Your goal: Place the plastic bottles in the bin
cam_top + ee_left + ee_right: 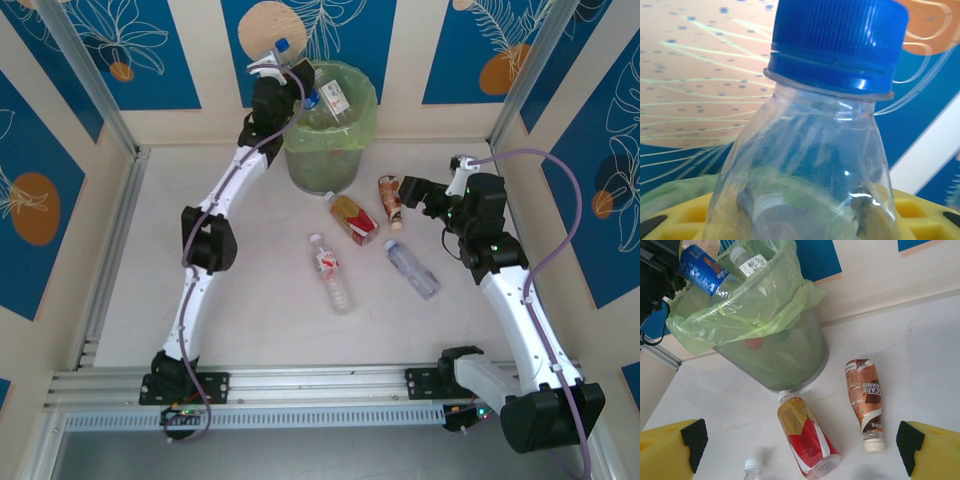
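The white-and-black left arm point(213, 222) reaches far forward, its left gripper point(272, 62) raised and clamped on a clear plastic bottle with a blue cap point(807, 165), while the matching right arm point(520, 300) bends inward, its yellow-padded right gripper point(420, 195) spread wide.

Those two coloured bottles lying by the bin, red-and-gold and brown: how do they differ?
The red-and-gold bottle points its neck toward the bin; the brown bottle points its white cap away from it. The red-and-gold bottle looks fatter, the brown bottle slimmer and dented near its cap. Both lie on their sides on the table, outside the bin.
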Motion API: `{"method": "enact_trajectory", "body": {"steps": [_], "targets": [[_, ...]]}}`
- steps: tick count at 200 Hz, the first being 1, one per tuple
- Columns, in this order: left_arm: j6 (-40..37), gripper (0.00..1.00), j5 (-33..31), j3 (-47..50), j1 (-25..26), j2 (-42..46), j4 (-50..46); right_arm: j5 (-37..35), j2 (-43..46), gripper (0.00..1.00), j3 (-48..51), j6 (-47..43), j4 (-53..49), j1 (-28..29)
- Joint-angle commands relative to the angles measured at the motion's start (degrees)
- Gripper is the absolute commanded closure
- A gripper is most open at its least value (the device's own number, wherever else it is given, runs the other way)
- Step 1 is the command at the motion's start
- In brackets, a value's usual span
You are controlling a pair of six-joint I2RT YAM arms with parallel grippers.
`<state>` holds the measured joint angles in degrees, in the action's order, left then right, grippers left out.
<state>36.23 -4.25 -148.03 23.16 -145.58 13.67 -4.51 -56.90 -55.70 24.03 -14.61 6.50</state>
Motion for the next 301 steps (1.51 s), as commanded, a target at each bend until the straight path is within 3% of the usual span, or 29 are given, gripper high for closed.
{"method": "enact_trajectory", "body": {"steps": [1,26,62,83,117,181,254,301], "targets": [[2.62,0.64,9.06,-2.00,0.97,-0.50,8.67,-0.76,-0.05,0.01,0.41,0.19,0.46,-0.34],[-0.31,0.64,12.11,-2.00,1.27,0.05,8.18,-0.61,-0.22,0.00,0.38,0.22,0.46,-0.35],[-9.59,0.61,5.85,0.74,1.23,3.53,-2.00,-0.65,0.03,0.01,0.51,0.14,0.01,-0.35],[-13.28,0.51,3.75,4.19,1.25,4.77,-3.31,-0.72,-0.02,0.00,0.55,-0.11,0.06,-0.35],[-16.90,0.25,2.49,4.24,1.29,4.60,-5.97,-0.36,-0.05,0.00,0.47,-0.11,-0.02,-0.35],[-21.89,0.00,0.56,4.32,1.27,10.52,-15.59,-0.51,-0.31,0.01,0.42,0.01,-0.96,-0.35],[-22.38,0.00,3.37,5.82,1.36,19.23,-31.02,-2.29,-5.03,0.01,0.16,1.28,-3.76,-0.39],[-20.86,0.00,7.24,20.01,1.45,28.66,-31.01,-4.43,-11.99,0.01,0.16,-1.92,-12.91,-0.36]]}}
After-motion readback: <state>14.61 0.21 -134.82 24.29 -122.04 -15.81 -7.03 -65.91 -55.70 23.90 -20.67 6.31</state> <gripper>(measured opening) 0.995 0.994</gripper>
